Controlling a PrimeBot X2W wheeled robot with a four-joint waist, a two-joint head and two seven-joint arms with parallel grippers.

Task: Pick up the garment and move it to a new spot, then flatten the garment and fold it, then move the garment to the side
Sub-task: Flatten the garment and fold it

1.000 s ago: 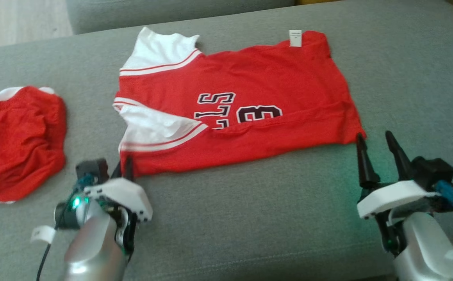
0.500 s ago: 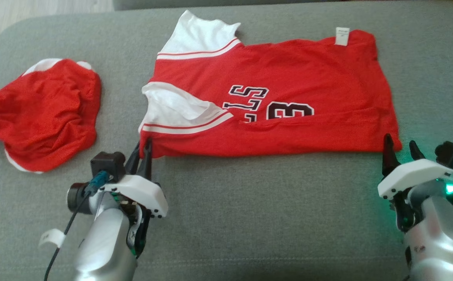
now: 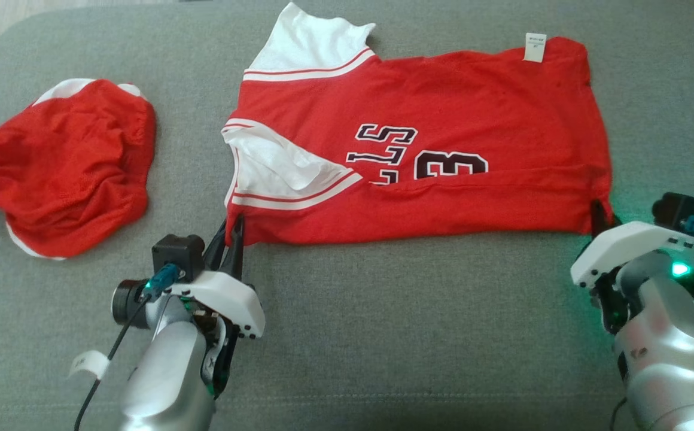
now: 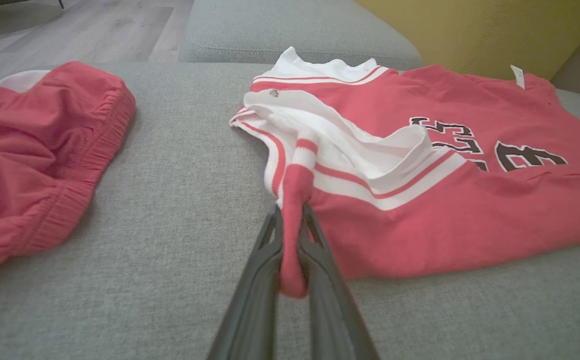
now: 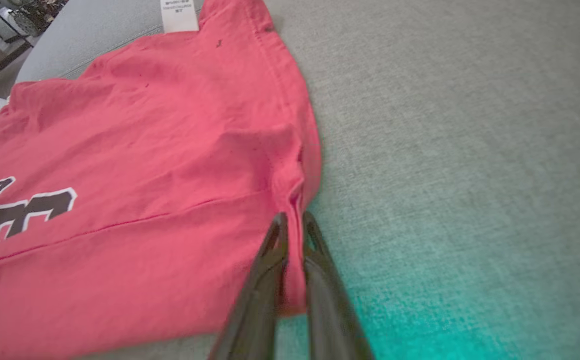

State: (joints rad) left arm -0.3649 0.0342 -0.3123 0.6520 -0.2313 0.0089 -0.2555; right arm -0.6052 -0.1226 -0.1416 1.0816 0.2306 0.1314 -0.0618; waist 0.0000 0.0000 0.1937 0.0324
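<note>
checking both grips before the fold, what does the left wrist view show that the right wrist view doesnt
Left wrist view, not the right: the left gripper shut on the jersey's sleeve-end corner, the white striped sleeve, the crumpled red shorts. Right wrist view, not the left: the right gripper shut on the hem-end corner, green glow on the cushion. Both: the jersey's red body, its number 3, its white label.

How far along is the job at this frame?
Done: the jersey lies spread on the grey cushion, its near strip folded over the lettering. In hand: the left gripper and right gripper each pinch a near corner between shut fingers. Left: finishing the fold, likely carrying that edge across, then moving the jersey aside.
</note>
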